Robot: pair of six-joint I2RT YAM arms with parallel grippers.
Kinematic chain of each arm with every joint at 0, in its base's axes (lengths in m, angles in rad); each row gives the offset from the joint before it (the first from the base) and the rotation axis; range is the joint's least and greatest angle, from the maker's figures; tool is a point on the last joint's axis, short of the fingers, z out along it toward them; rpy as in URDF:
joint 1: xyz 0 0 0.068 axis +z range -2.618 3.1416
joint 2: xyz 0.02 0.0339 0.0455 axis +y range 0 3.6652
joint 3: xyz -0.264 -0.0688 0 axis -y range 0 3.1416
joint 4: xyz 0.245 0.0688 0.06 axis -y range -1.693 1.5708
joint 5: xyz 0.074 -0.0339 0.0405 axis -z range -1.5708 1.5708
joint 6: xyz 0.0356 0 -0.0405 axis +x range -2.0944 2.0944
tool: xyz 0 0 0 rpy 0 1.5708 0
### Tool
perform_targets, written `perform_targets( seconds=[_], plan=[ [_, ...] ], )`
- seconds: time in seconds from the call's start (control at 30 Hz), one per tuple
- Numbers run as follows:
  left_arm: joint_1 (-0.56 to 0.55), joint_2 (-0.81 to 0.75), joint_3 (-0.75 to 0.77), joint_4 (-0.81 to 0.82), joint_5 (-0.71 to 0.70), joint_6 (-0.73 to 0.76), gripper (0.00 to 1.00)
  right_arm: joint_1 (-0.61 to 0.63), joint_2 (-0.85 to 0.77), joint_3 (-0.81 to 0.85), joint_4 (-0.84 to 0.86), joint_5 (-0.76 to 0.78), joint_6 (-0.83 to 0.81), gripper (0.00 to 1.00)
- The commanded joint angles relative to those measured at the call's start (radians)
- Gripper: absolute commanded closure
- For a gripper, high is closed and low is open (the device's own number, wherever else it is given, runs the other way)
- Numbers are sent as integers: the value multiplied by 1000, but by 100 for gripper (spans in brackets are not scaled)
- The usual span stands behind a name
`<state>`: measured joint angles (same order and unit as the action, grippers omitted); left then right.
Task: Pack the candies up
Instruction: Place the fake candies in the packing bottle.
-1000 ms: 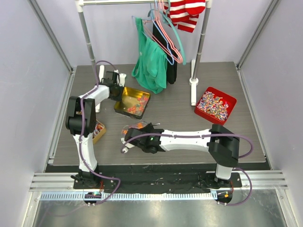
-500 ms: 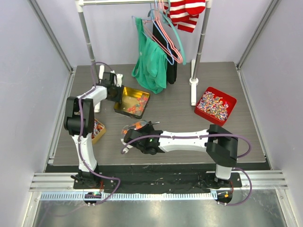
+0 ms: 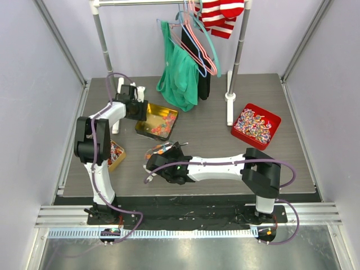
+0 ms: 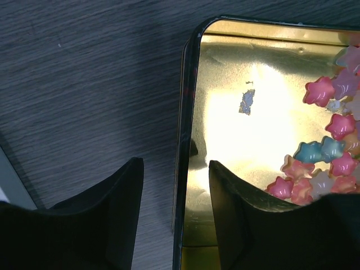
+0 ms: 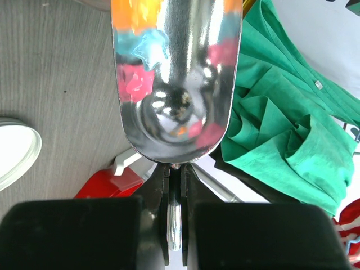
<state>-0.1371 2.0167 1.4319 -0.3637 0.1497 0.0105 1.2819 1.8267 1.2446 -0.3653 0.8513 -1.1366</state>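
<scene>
The candies [image 4: 332,163] are small star-shaped pieces in pink, blue and orange, heaped at one side of the large gold tin [image 4: 236,101]. The tin also shows in the top view [image 3: 147,125]. My left gripper [image 4: 174,163] is open, its fingers on either side of the tin's rim with a gap each side; it also shows in the top view [image 3: 140,109]. My right gripper [image 5: 175,169] is shut on the handle of a metal scoop [image 5: 177,112]. A few candies [image 5: 138,79] lie at the scoop's far end. The right gripper also shows in the top view [image 3: 167,158].
A smaller gold tin [image 3: 115,154] of wrapped candies sits by the left arm. A red tray [image 3: 256,125] of twisted-wrapper candies is at the right. A white lid [image 5: 14,149] lies on the table. A clothes rack with a green garment [image 3: 180,76] stands at the back.
My left gripper has opened at the tin's edge. My right gripper with the scoop has edged a little toward the back.
</scene>
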Motion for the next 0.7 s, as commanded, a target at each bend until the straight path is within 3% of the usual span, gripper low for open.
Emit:
perform_targets(
  seconds=[0.0, 0.4, 0.67],
  plan=[
    [8, -59, 2, 11, 22, -7, 47, 4, 0, -4, 42, 54, -52, 99],
    [17, -78, 4, 11, 22, -6, 46, 5, -17, -48, 121, 106, -121, 99],
    [19, -96, -2, 20, 27, -7, 46, 0, -41, -11, 131, 91, -85, 99]
  ],
)
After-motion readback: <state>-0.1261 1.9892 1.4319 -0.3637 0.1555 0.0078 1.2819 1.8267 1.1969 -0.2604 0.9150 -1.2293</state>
